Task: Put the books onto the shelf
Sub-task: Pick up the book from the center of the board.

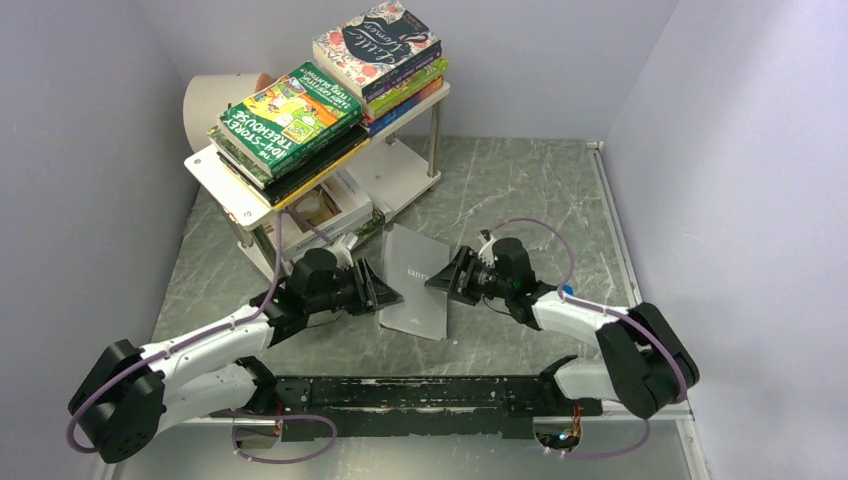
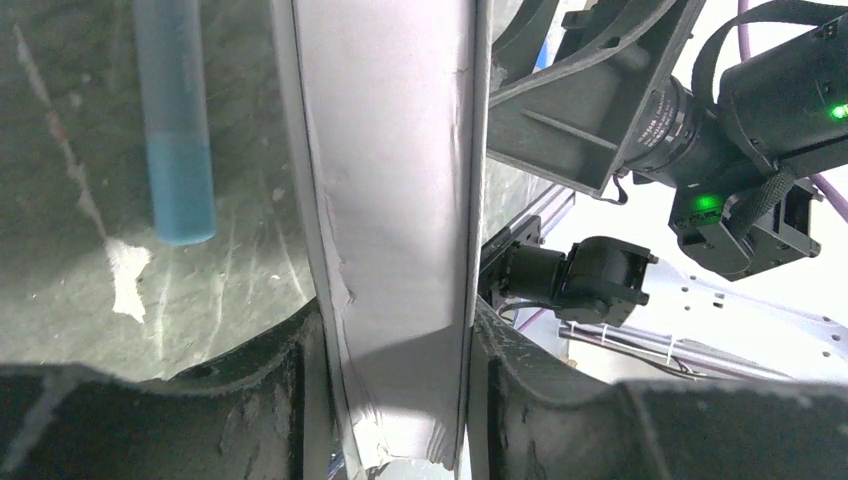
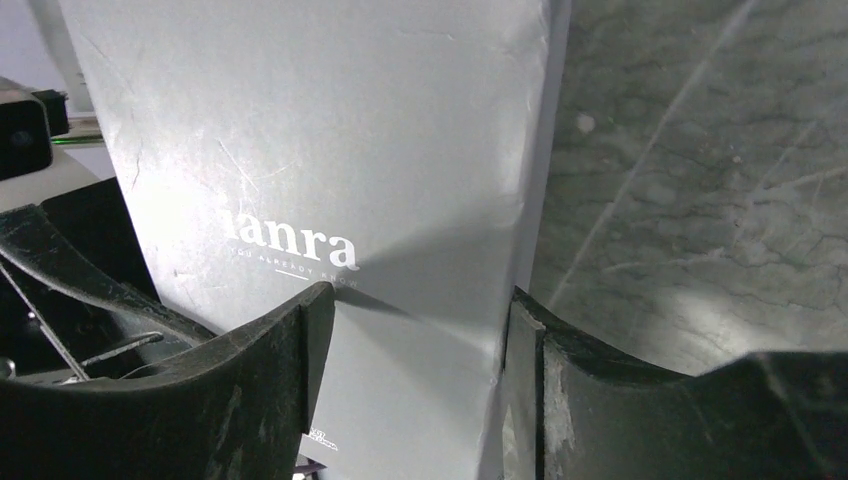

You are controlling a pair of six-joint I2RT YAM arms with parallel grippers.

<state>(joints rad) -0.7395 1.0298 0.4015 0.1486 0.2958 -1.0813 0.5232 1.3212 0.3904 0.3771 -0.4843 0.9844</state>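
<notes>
A thin grey book (image 1: 415, 280) is propped up off the table between both grippers. My left gripper (image 1: 385, 290) is shut across the thickness of its left edge. In the left wrist view both fingers press the sides of the grey book (image 2: 390, 200) around the gripper (image 2: 395, 315). My right gripper (image 1: 447, 275) straddles the opposite edge. Its jaws (image 3: 415, 300) stand wider than the grey book (image 3: 330, 150), one finger in front of the cover, one behind. The shelf (image 1: 205, 170) carries stacked books: the green Treehouse (image 1: 290, 115) and the floral Little Women (image 1: 378, 45).
A white cylinder (image 1: 215, 95) lies behind the shelf at the back left. More books (image 1: 340, 210) sit on the shelf's lower board. A small blue bar (image 2: 175, 130) lies on the marbled table left of the grey book. White walls close in both sides.
</notes>
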